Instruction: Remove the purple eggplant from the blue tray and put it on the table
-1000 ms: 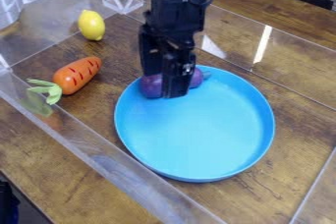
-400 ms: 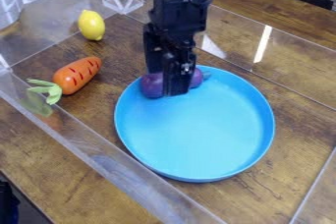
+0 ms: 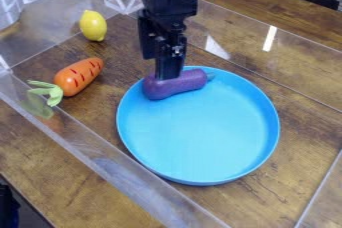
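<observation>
The end effector (image 3: 166, 64) has lifted away from the eggplant (image 3: 175, 84) it was lowered around a moment ago, and its fingers hang spread and empty just above it. The eggplant lies on the blue tray (image 3: 214, 142) at the rim nearest the counter's (image 3: 80, 157) far edge, now mostly uncovered. It looks like the grasp did not take, so the removal remains undone.

Robot lab setup, wood-grain table (image 3: 80, 162), clear acrylic walls (image 3: 80, 112), toy vegetables
</observation>
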You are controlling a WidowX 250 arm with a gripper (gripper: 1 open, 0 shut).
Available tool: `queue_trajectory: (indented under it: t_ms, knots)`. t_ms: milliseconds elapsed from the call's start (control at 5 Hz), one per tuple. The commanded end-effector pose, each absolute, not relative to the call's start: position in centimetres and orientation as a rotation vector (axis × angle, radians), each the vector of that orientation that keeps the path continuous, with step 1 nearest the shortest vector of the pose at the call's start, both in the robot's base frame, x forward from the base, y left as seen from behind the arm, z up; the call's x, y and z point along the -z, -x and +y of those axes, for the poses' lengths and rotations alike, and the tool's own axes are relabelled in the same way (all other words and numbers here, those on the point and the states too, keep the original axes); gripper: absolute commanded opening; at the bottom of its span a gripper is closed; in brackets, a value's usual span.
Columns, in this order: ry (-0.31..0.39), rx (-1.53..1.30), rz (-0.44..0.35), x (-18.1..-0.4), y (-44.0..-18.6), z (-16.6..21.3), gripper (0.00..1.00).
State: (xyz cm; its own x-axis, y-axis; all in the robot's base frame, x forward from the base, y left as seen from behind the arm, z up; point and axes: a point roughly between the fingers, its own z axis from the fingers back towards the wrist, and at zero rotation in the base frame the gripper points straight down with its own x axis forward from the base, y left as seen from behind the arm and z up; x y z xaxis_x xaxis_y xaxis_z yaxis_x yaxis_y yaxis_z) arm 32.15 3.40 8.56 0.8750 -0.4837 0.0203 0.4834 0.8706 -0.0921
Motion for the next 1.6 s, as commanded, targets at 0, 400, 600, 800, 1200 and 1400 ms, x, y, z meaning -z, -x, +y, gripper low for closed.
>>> queue_trajectory:
  t_ms: [0,400,600,800,1200,1400]
  knots:
    - [0.076,0.549,-0.053,-9.9,-33.0,2.3,1.00]
    - [0.074,0.489,-0.047,-9.0,-34.5,1.8,1.00]
    - [0.065,0.463,-0.041,-8.3,-36.0,2.0,1.00]
    - [0.059,0.476,-0.030,-7.7,-37.1,2.3,1.00]
    - [0.055,0.556,-0.008,-6.3,-38.4,2.9,1.00]
    - [0.054,0.631,0.003,-5.4,-38.9,3.2,1.00]
